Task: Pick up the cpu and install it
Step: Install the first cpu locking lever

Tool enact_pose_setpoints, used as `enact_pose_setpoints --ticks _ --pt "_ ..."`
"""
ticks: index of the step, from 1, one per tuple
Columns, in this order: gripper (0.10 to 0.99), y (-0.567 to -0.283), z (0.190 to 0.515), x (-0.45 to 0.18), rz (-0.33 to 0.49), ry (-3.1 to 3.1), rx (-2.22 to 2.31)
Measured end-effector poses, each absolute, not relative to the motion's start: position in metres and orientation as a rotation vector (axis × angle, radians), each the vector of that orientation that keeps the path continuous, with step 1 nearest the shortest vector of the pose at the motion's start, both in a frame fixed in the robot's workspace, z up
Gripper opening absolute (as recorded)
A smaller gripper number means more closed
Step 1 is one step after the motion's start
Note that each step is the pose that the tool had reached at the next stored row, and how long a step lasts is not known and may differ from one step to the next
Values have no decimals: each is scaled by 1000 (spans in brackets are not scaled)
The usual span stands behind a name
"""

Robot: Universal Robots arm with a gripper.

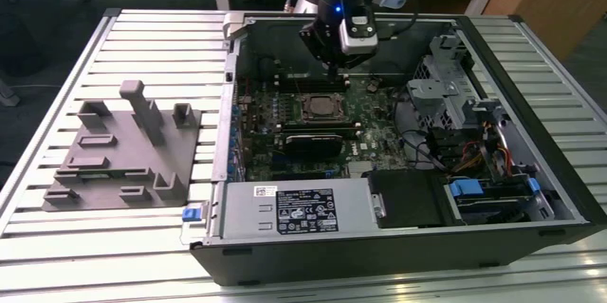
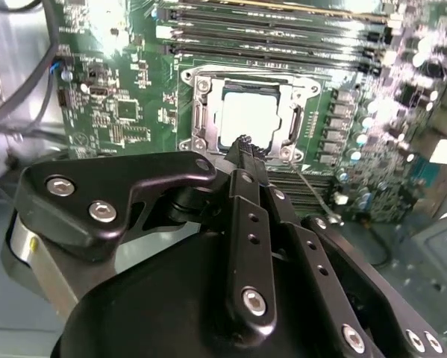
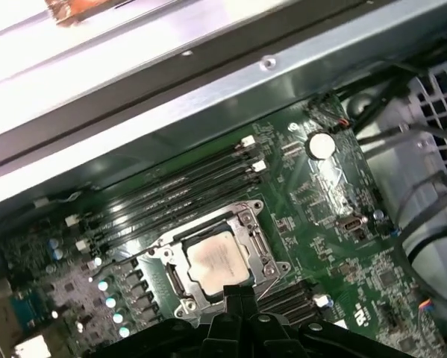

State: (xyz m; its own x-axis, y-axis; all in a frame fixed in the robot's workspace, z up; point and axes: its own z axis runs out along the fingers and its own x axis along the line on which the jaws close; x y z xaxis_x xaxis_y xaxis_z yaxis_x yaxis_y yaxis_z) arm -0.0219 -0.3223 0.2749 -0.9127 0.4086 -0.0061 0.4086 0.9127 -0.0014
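Note:
The cpu, a small square chip with a pale silvery top, lies flat inside the dark socket frame on the green motherboard. It also shows as the cpu and the cpu. My gripper hangs a little above the board by the socket's edge. Its black fingers are pressed together at the tips, shut with nothing between them. In the exterior view my gripper sits inside the open computer case, just behind the socket. The gripper shows at the socket's rim in the first wrist view.
A grey fixture stands on the slatted table at the exterior view's left. A grey box with a white label fills the case's front. Drive cages and cables crowd the right. Memory slots run beside the socket.

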Motion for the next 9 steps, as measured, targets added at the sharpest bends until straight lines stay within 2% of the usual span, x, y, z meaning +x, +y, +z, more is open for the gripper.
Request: enact_pose_setpoints --ticks 9 --pt "106 -322 275 -22 -3 3109 409"
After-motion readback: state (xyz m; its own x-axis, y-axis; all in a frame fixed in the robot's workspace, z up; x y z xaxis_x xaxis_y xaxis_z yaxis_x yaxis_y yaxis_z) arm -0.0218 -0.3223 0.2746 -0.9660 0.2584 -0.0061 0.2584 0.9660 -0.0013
